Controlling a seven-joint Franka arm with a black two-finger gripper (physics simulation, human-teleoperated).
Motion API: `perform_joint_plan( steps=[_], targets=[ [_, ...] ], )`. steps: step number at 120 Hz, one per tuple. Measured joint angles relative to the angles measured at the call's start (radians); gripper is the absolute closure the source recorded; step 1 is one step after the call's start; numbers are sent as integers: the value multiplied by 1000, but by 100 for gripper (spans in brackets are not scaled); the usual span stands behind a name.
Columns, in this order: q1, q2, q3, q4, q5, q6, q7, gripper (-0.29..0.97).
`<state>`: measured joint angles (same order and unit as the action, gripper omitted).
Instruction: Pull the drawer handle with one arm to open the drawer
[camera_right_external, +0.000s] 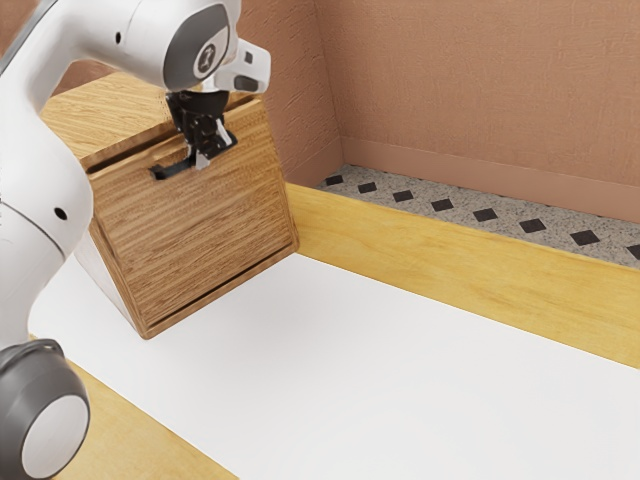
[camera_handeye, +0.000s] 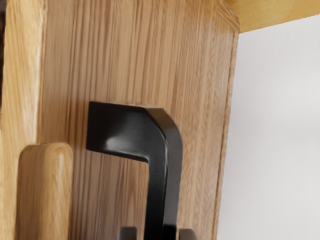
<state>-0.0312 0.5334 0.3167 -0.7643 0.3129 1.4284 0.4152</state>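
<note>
The claw (camera_right_external: 208, 148) stands at the black drawer handle (camera_handeye: 161, 170), its bar directly under it, clench undeterminable; handle judged rigid and smooth, best gripped mid-bar, with the wooden drawer (camera_right_external: 195, 225) likely heavy.

Right against the end effector (camera_right_external: 206, 148), the wooden drawer front (camera_right_external: 190, 230) and its black handle (camera_handeye: 152, 145) block the way. Away from that front, over the white bench (camera_right_external: 380, 370), there is open room. The wall (camera_right_external: 480, 70) stands well beyond.
</note>
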Motion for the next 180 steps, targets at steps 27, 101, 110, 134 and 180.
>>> perform_joint_plan(
  steps=[27,101,110,134,180],
  targets=[
    [-49,-14,-9,-8,-6,-24,4,77],
    [-123,-146,-2,-181,-86,-100,-94,79],
    [-134,-148,0,-183,-100,-102,-112,79],
    [-172,-155,0,-185,-131,-106,-151,80],
    [-243,-175,-1,-212,-172,-109,-207,81]
  ],
)
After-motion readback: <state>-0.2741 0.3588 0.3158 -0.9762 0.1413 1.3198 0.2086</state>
